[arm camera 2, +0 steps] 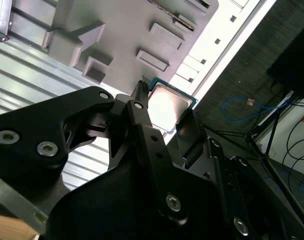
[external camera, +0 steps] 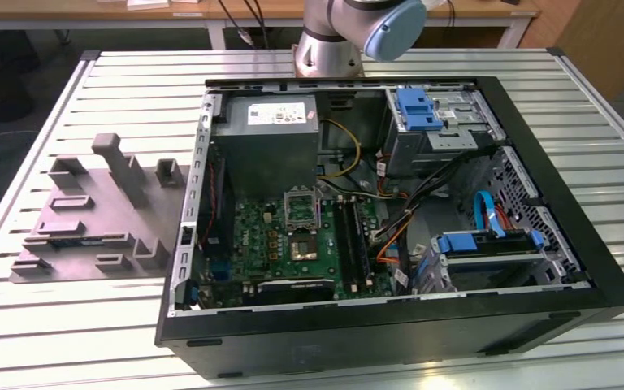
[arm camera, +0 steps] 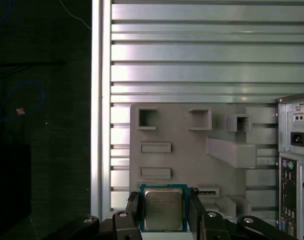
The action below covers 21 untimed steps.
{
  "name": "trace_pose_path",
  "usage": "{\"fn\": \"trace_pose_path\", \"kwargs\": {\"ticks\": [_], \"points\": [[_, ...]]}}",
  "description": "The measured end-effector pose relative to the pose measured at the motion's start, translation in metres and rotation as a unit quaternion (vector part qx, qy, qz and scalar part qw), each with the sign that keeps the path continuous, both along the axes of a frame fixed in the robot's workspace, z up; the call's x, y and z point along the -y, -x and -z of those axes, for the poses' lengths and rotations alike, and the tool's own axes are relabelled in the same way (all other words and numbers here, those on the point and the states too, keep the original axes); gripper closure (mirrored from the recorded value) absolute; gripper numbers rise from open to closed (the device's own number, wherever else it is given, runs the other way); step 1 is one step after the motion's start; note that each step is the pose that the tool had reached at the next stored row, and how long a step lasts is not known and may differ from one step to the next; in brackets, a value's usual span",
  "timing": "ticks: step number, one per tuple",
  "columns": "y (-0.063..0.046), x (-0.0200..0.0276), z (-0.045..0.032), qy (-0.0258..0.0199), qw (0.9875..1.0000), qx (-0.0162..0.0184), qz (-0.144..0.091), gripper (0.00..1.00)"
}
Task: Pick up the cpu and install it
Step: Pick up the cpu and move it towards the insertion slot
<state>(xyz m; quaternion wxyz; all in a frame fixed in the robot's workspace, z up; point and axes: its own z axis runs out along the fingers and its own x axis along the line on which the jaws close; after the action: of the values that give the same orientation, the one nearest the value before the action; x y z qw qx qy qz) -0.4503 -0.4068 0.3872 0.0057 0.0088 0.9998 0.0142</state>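
Two fingers (arm camera: 133,210) of the claw (arm camera: 164,202) are closed on opposite edges of the cpu (arm camera: 163,212), silver face showing in both wrist views. Cpu sits in the claw over the grey fixture (arm camera: 192,155); can't tell if it touches. Fixture lies on the slatted table (external camera: 127,81), on the exterior view's left, beside the open computer case (external camera: 572,244).

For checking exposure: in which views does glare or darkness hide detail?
Second wrist view: glare whitens the cpu face and the table edge; first wrist view: cpu evenly lit, dark beside the table; exterior view: even light.
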Motion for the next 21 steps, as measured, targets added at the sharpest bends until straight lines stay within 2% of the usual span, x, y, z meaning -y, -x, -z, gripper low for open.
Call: {"fn": "trace_pose_path", "kwargs": {"ticks": [21], "points": [[-0.0042,0.0000,0.0000,0.0000,1.0000,0.0000,0.000,0.53]]}}
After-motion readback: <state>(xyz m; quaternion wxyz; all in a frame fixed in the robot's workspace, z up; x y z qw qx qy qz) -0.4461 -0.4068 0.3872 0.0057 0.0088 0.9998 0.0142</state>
